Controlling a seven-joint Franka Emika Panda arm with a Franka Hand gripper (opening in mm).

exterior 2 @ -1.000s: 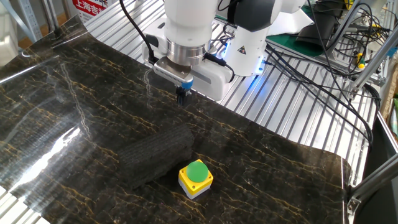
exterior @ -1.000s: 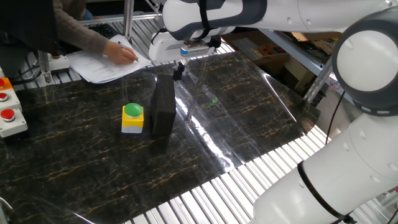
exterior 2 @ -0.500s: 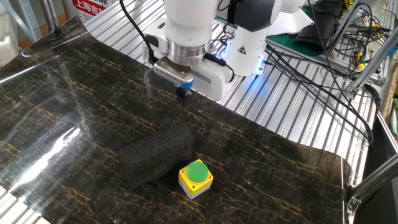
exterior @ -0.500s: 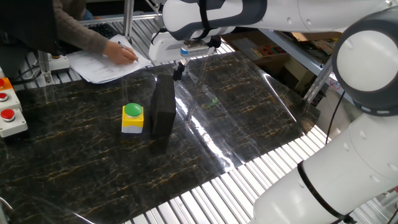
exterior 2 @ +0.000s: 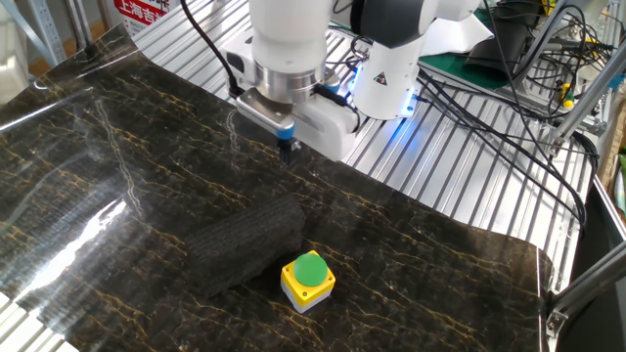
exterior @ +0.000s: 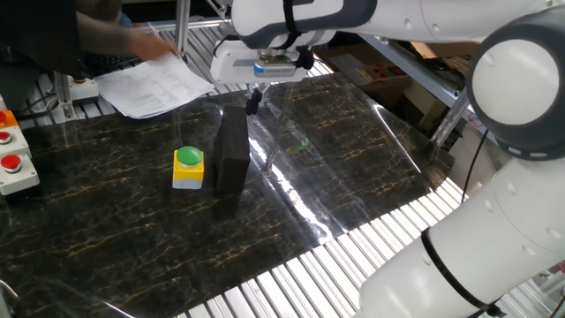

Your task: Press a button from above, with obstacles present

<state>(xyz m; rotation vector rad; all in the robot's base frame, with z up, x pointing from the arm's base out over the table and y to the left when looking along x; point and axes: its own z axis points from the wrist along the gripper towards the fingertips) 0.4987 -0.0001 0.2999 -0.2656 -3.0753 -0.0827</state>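
Note:
The button [exterior: 188, 166] is a small yellow box with a round green cap, standing on the dark marbled table; it also shows in the other fixed view [exterior 2: 307, 280]. The black slab obstacle [exterior: 232, 150] stands right beside it, between it and the gripper, and shows as a dark block in the other fixed view [exterior 2: 243, 242]. My gripper [exterior: 253, 102] hangs above the table behind the slab, its fingertips together and holding nothing; in the other fixed view the gripper [exterior 2: 288, 151] is up beyond the slab.
A white box with red round buttons [exterior: 12, 161] sits at the left edge. Papers [exterior: 150, 87] lie at the back left, with a person's arm [exterior: 115, 34] above them. The robot base and cables [exterior 2: 391, 68] stand at the table's back.
The gripper has stayed at the same height, but its wrist has turned a little. The person's hand has lifted off the papers.

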